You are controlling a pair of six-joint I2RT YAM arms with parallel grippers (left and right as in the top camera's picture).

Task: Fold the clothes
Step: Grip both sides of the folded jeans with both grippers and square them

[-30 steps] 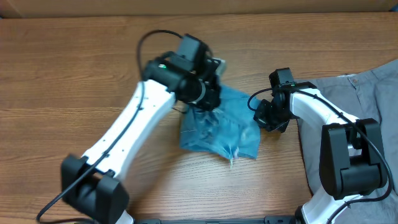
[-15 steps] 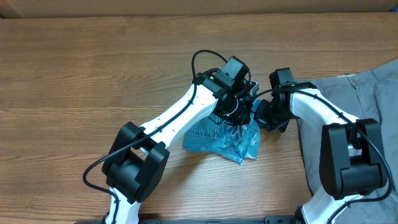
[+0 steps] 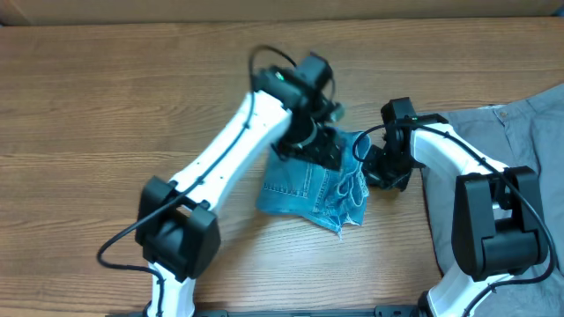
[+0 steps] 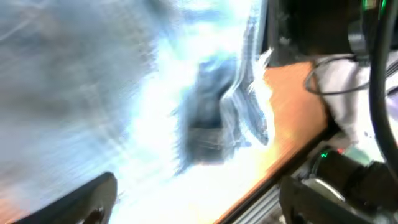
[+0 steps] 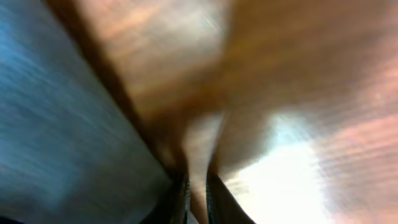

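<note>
- The folded light-blue denim jeans (image 3: 304,189) lie in a compact bundle on the brown wooden table (image 3: 106,106). The plain grey trousers (image 3: 520,132) lie at its right edge.
- The left gripper (image 3: 324,150) hovers over the bundle's upper edge, jaws spread wide, holding nothing.
- The right gripper (image 3: 370,163) sits at the bundle's right edge, fingers nearly together. Whether it grips cloth cannot be told.
- Lift the left gripper clear vertically, so no denim snags.

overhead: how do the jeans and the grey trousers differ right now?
Colour: the jeans are light-blue denim; the grey trousers are plain grey.
Pose: the jeans are folded into a compact bundle; the grey trousers lie spread out, running off the right edge.
Place: jeans in the middle, grey trousers far right.
Both lie on the wooden table.
</note>
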